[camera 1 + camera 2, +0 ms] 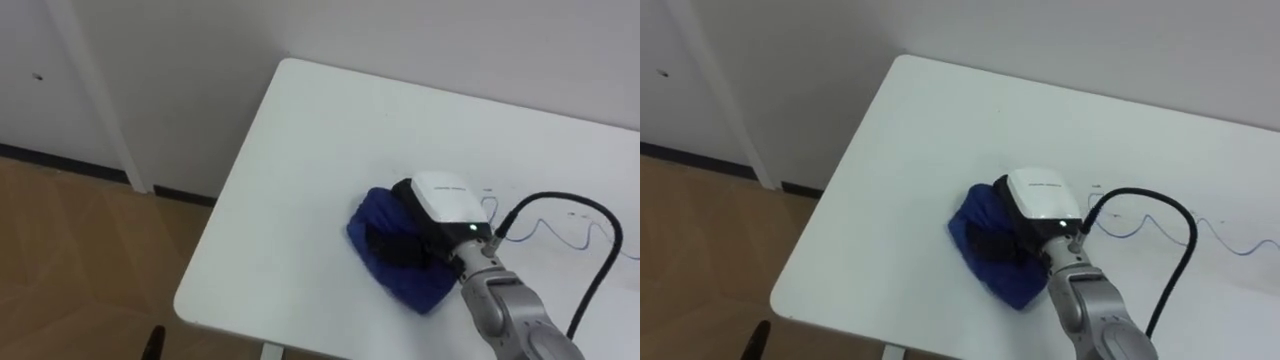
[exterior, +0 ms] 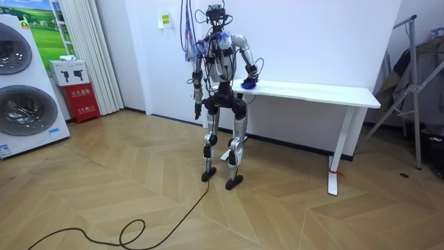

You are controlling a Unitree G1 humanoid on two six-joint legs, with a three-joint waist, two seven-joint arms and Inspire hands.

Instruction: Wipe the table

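Room view is showing the robot standing upright at the end of the white worktop [image 2: 319, 92] on the room view's left, its left hand [image 2: 197, 109] hanging at its side. Seen in the left eye view, the right hand [image 1: 445, 200] is resting on top of the blue cloth [image 1: 405, 283], its dark fingers [image 1: 395, 245] curling down into the folds and gripping it. The cloth is lying bunched near the worktop's left near corner, with a thin blue scribbled line [image 1: 560, 235] running across the surface to the right of the hand.
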